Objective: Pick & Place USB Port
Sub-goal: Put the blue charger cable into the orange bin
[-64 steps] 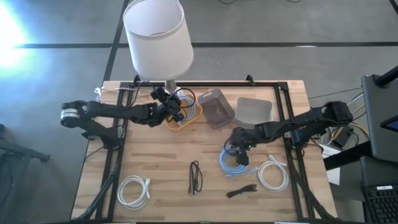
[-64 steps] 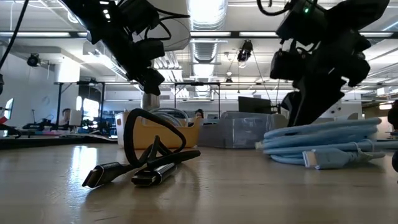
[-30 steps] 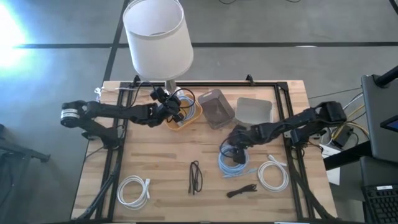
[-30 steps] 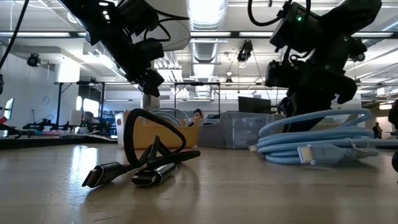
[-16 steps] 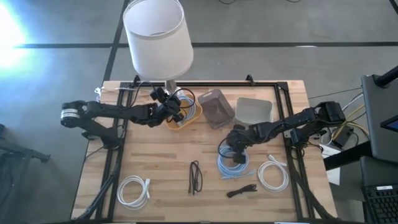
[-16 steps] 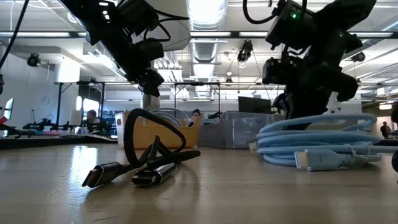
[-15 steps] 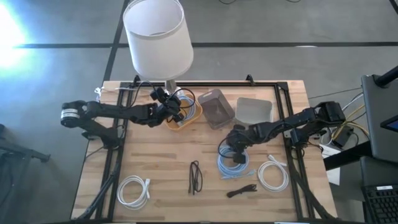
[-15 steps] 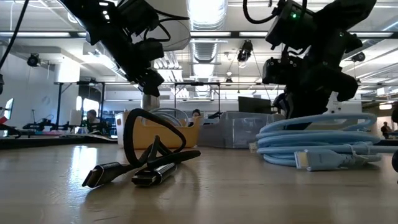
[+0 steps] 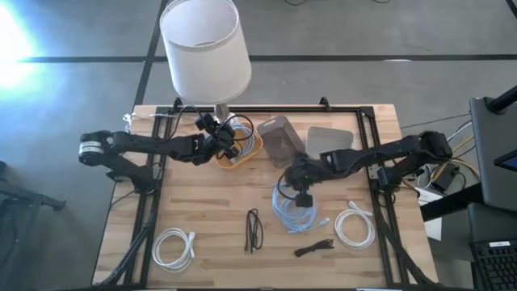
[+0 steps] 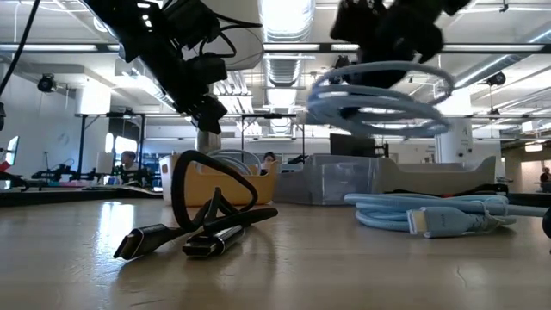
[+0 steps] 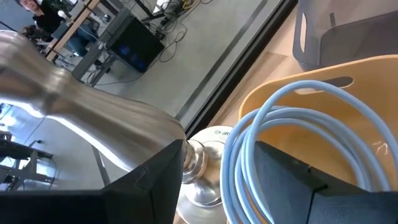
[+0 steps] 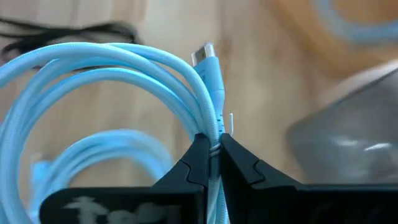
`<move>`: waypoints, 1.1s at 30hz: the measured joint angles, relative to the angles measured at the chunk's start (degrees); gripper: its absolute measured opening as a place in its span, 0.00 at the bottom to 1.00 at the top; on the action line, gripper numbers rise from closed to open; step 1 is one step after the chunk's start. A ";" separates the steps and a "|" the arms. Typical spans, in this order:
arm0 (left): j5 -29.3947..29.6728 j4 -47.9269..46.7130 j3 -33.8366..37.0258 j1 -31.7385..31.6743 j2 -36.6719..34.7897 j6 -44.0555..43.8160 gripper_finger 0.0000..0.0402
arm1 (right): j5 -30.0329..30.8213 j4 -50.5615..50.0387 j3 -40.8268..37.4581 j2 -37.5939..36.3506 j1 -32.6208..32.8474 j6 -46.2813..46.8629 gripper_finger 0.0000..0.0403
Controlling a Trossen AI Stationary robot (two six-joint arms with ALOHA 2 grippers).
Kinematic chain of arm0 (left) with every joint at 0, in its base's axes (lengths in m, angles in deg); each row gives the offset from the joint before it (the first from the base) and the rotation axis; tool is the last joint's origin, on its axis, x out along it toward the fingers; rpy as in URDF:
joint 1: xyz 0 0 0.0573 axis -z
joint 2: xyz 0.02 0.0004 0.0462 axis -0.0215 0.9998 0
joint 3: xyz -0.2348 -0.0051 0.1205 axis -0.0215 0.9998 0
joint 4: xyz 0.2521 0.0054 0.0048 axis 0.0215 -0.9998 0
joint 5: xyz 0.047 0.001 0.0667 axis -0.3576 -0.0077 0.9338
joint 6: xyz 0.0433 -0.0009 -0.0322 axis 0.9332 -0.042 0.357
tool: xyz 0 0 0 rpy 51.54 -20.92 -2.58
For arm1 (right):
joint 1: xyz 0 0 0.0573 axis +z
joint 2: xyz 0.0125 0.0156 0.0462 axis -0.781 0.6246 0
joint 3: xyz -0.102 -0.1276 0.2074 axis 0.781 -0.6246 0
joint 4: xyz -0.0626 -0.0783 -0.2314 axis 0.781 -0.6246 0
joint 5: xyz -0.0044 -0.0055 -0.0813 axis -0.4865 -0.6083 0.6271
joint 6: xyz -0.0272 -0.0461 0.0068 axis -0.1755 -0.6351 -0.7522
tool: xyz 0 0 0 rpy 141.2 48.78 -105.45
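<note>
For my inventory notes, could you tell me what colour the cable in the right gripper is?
Light blue cable, clearest in the right wrist view.

The right gripper (image 9: 300, 191) is held above the table's middle, its arm stretched in from the right edge, fingers (image 12: 237, 163) pinched together. The left gripper (image 9: 229, 144) is poised at the far left-centre, fingers (image 11: 292, 180) partly open.

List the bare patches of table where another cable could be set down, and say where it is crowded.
Free: the wood between the yellow bin, white coil and thin black cable. Crowded: the right half, around the blue cable hanging from the right claw.
</note>
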 joint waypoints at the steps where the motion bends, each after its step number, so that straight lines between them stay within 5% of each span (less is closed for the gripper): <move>1: 0.00 0.00 0.00 0.00 0.00 0.07 0.50 | 1.86 0.06 1.13 0.10 0.00 -1.75 0.04; 10: 0.99 -0.17 -1.05 0.16 -1.00 3.11 0.50 | 32.27 13.17 6.46 0.48 -1.18 -10.26 0.05; 17: 0.41 -0.68 -1.92 0.50 -7.57 3.83 0.50 | 32.13 32.08 4.04 3.63 -5.35 -12.70 0.05; 27: -17.07 -10.59 -1.84 0.66 -16.83 -8.30 0.50 | 32.32 41.49 4.29 16.38 -10.76 -18.26 0.05; 33: -18.82 -10.78 -1.81 0.68 -17.26 -9.06 0.50 | 32.39 52.90 10.40 25.00 -10.89 -27.17 0.05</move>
